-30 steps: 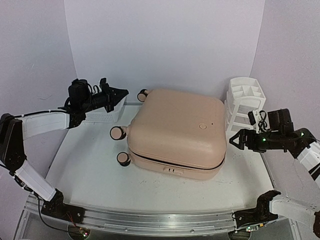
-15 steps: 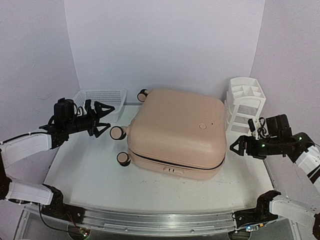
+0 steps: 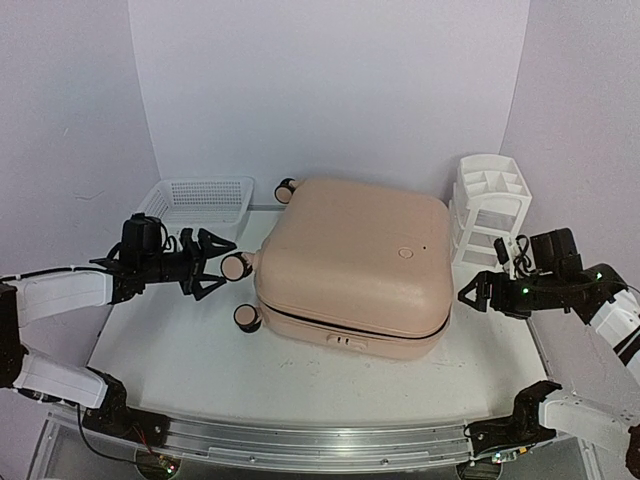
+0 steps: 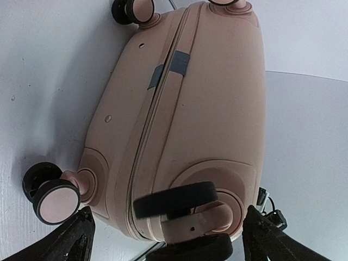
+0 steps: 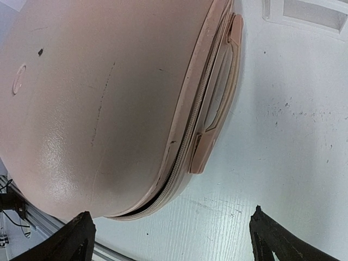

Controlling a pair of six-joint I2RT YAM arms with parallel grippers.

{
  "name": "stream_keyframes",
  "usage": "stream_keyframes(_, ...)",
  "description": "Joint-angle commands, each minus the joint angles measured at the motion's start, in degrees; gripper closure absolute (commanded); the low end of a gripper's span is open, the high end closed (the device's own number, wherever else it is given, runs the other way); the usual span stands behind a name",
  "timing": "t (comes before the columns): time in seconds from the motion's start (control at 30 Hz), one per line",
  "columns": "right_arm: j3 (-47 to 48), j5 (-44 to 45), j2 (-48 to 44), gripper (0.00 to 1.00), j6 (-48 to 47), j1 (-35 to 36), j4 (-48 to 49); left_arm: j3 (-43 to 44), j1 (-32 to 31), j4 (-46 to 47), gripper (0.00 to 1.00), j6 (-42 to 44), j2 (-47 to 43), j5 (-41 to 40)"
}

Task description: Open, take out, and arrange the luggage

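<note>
Lab: white booth walls [image 3: 330,90], arm rail [image 3: 300,440].

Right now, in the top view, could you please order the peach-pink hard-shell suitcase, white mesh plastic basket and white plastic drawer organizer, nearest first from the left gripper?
1. Peach-pink suitcase: wheel by left gripper.
2. White mesh basket: back left.
3. White drawer organizer: far right.

Basket [image 3: 205,182] left of luggage [image 3: 350,260]; organizer [image 3: 490,200] right
</note>
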Motion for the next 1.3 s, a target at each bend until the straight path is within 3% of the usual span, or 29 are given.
stream_keyframes(0.0,-0.09,-1.43,-0.05,0.02,0.86,0.18,0.4,3.34,-0.91,1.26,0.05,-0.03,1.32,2.61)
stream_keyframes(0.13,0.0,-1.41,0.17,0.02,0.74,0.18,0.38,5.2,-2.56,1.51,0.06,-0.6,2.84,2.97)
stream_keyframes(0.33,-0.17,-1.62,0.22,0.02,0.64,0.18,0.55,6.48,-4.09,1.83,0.24,-1.22,4.08,1.62)
stream_keyframes(0.53,-0.27,-1.92,-0.08,0.02,0.45,0.18,0.63,7.75,-4.39,2.48,0.24,-1.14,6.01,1.57)
stream_keyframes(0.63,-0.21,-1.76,-0.13,0.02,0.42,0.18,0.63,8.45,-4.49,2.75,0.42,-1.39,6.27,1.66)
stream_keyframes(0.87,-0.18,-2.15,0.52,0.02,0.22,0.18,0.8,7.43,-4.5,2.77,0.74,-1.23,0.85,-0.61)
stream_keyframes(1.03,-0.13,-2.37,0.79,0.02,0.05,0.18,0.99,7.26,-4.49,2.76,0.85,-1.62,-1.68,-0.62)
stream_keyframes(1.27,0.17,-3.56,-4.21,0.02,-1.84,0.18,1.88,11.96,-4.49,2.72,0.86,-2.7,-1.67,-0.56)
